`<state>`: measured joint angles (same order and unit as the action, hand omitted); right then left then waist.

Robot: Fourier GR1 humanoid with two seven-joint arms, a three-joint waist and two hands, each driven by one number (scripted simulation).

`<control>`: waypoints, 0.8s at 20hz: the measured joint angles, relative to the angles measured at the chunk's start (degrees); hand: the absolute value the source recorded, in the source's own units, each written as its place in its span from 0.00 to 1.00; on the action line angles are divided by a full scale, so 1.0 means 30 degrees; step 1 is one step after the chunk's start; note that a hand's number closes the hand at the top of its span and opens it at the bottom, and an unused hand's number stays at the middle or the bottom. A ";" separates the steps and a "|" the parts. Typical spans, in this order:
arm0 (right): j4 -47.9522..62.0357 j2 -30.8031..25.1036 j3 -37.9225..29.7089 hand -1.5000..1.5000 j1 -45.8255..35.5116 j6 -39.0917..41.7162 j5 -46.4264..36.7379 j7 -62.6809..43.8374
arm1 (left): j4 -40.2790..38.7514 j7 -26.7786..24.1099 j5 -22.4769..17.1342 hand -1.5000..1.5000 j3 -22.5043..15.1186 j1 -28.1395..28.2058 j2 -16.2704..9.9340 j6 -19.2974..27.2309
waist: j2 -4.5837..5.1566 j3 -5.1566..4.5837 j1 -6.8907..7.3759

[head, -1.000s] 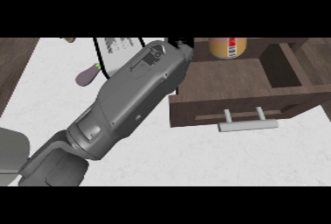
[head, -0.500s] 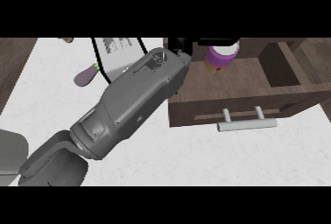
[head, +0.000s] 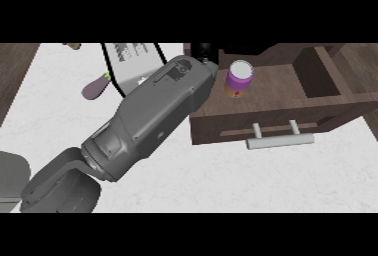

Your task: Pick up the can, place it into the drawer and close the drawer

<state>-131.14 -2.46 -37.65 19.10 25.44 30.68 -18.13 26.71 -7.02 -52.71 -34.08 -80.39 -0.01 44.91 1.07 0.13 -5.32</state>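
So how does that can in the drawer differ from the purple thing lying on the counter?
The can stands upright inside the open wooden drawer; the eggplant lies on its side on the white counter. The can is a straight cylinder with a pale round top and a yellow lower part; the eggplant is rounded, dull purple all over, with a small green tip. Both show purple and look roughly alike in size.
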 measured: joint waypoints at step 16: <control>-0.1415 -0.1208 0.0468 0.00 -0.1955 0.1090 -0.4219 0.2791 | 0.0269 -0.2525 -0.2018 0.00 -0.0200 -0.0044 -0.0001 0.0104 | 0.0028 -0.0015 0.0305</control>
<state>-135.39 -6.09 -36.25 13.23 28.71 18.02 -9.76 27.52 -14.59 -58.76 -34.68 -80.52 -0.01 45.22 1.15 0.08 -4.40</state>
